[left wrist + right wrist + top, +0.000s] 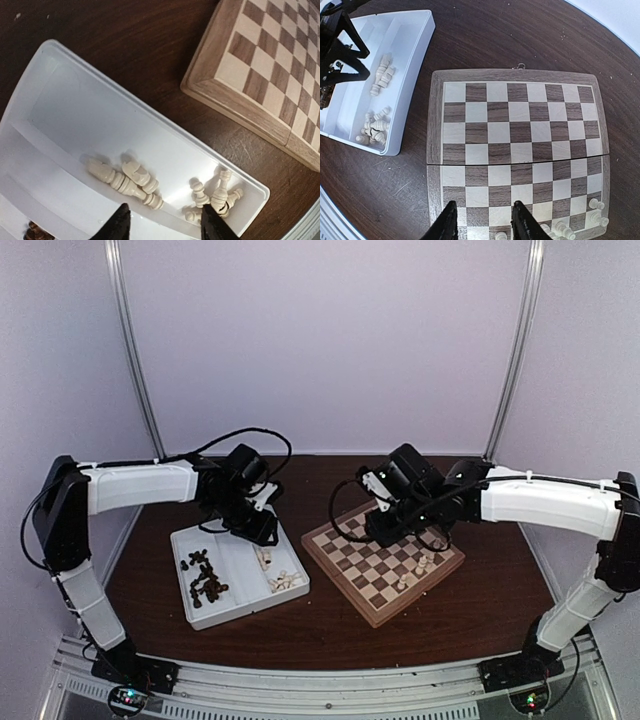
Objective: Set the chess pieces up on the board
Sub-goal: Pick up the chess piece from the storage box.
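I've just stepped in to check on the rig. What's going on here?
Two robot arms are setting up a chess set. The left gripper, open and empty, hovers over the cream pieces in the white tray, in the compartment nearer the board. The dark pieces lie in the tray's other compartment. The right gripper, partly closed, hangs over the board near a few standing cream pieces along one edge. Most squares are bare, and no dark piece is on the board yet.

On the table, the tray lies left of the board, just apart. The chess pieces lie in both tray compartments; a few more stand on the board near its right corner
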Action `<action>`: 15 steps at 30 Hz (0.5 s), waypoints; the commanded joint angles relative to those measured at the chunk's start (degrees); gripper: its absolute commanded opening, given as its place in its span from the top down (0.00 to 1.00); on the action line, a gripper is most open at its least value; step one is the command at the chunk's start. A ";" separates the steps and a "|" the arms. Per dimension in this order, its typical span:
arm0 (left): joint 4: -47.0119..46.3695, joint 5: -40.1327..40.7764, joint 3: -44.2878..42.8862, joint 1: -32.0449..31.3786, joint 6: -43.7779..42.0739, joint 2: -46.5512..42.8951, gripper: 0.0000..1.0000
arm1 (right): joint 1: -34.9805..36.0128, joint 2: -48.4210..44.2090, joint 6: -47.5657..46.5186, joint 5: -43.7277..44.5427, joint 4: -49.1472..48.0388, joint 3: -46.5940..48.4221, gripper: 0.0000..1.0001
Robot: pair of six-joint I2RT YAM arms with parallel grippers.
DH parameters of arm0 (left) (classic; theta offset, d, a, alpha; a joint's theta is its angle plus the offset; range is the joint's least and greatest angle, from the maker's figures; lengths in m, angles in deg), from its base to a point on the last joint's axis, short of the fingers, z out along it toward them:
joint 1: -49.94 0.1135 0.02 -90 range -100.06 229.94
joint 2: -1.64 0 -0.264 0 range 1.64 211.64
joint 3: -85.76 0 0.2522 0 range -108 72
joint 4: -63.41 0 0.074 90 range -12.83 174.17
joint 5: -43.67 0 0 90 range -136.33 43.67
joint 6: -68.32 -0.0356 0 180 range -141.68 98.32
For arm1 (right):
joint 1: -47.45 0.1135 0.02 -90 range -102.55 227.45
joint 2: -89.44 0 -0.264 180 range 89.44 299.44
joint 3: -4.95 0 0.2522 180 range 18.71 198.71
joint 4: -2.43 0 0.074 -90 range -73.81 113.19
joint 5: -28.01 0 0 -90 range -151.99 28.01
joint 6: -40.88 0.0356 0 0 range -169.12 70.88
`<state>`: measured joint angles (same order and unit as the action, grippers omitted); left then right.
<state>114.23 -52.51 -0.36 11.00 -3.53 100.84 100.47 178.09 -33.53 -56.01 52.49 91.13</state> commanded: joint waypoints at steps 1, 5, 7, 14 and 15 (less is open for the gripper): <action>13.20 2.33 -8.60 0.18 6.56 7.22 0.62 | 0.24 -0.83 0.07 -0.12 -3.13 -2.48 0.63; 21.32 4.86 -16.96 0.11 10.10 14.48 0.71 | 0.07 -1.40 0.09 0.54 -3.55 -3.54 0.64; 20.60 4.95 -16.99 0.01 11.33 15.29 0.70 | 0.07 -1.77 0.01 0.24 -4.08 -3.96 0.64; 18.62 5.33 -15.92 0.00 12.54 17.28 0.69 | -0.10 -2.33 -0.35 -0.21 -5.09 -5.01 0.64; 18.19 5.34 -15.89 0.01 12.52 17.73 0.69 | -0.10 -2.41 -0.45 -0.26 -5.16 -5.01 0.64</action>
<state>132.17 -48.09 -15.81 11.00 7.47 116.97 100.45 177.78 -33.75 -56.19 48.77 86.69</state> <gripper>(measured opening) 0.310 0.357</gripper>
